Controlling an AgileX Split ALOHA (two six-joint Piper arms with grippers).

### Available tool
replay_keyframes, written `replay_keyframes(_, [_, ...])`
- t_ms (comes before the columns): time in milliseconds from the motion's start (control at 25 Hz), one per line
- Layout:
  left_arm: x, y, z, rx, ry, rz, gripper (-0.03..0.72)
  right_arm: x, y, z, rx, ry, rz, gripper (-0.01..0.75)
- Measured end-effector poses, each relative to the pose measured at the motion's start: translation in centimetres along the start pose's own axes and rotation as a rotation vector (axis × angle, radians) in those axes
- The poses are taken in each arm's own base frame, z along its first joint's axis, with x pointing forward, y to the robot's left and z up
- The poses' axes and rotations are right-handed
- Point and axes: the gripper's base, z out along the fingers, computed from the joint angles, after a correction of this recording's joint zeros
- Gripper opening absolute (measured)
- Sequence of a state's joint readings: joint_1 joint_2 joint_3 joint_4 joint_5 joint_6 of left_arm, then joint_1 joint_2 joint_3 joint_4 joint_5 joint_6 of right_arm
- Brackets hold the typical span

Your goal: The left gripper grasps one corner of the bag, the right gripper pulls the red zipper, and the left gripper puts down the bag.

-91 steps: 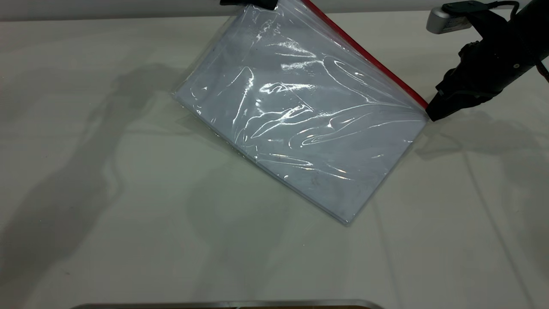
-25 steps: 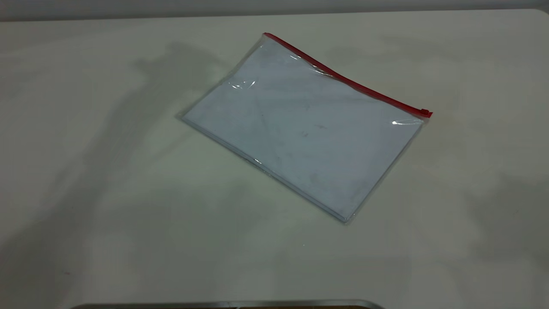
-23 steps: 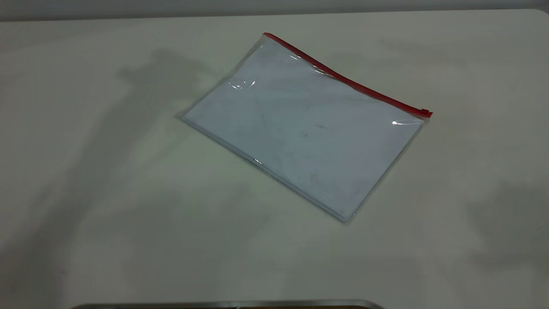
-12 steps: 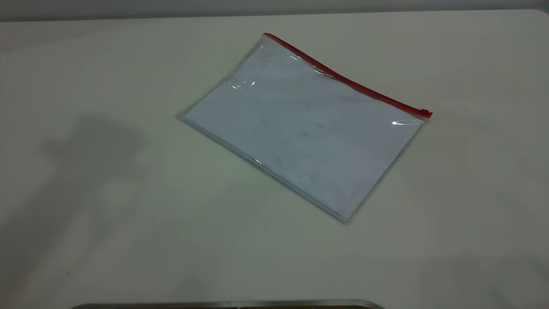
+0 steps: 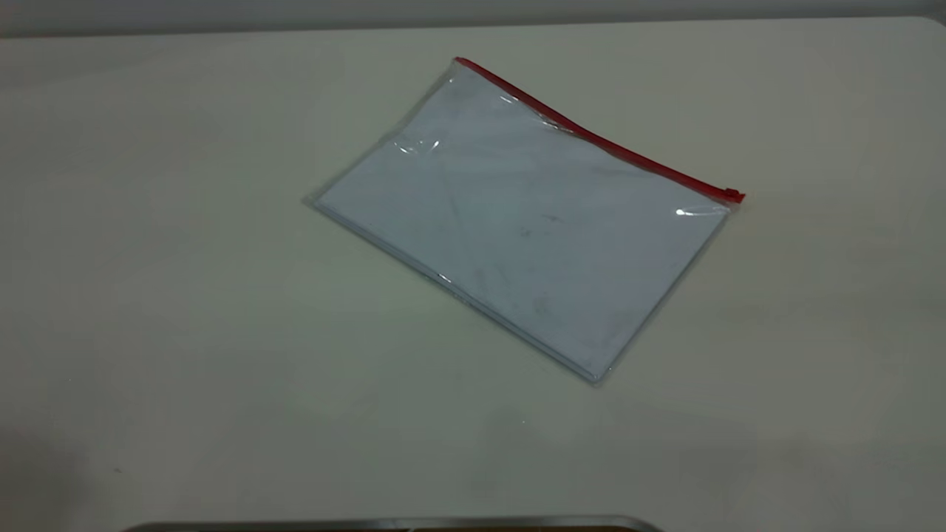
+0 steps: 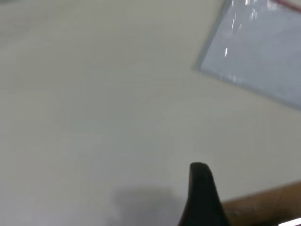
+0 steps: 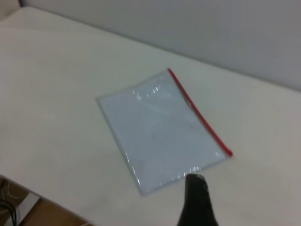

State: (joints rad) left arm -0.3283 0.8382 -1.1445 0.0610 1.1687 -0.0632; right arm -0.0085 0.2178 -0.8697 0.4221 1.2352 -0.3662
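Only a dark tip of the left gripper shows in its own wrist view, hanging over bare table close to the table's edge, where a brown strip runs just beside it. Whether this gripper is open or closed cannot be told, and it holds nothing that can be seen. Well apart from it, out ahead and off to one side, one corner of the bag lies on the table.

From the outside camera the bag lies flat on the table, turned at a slant, with white paper showing through the clear plastic. Its red zipper runs along the long edge farther from the camera, and the small slider sits at that edge's right end. A metal strip shows at the near edge of the table.

On the right, the right gripper also shows only a dark tip, high above the table; open or closed cannot be told. The bag lies ahead of and below it, well apart, with the zipper along one long side and the slider at the end nearer this gripper
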Motion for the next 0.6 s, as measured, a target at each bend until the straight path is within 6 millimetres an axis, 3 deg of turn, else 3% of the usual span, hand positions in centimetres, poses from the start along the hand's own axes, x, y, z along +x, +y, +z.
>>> replay_keyframes(320, [9.2,0.4,0.6,0.001,-0.016,-0.001,0.586,6.1,-0.9,2.1,0.072,0.109,-0.025,0.585])
replay_keyframes(600, [14.3,0.5,1.1,0.007,-0.095,-0.006,0.586,9.0,-1.7,3.9,0.116,0.137,-0.037,0.585])
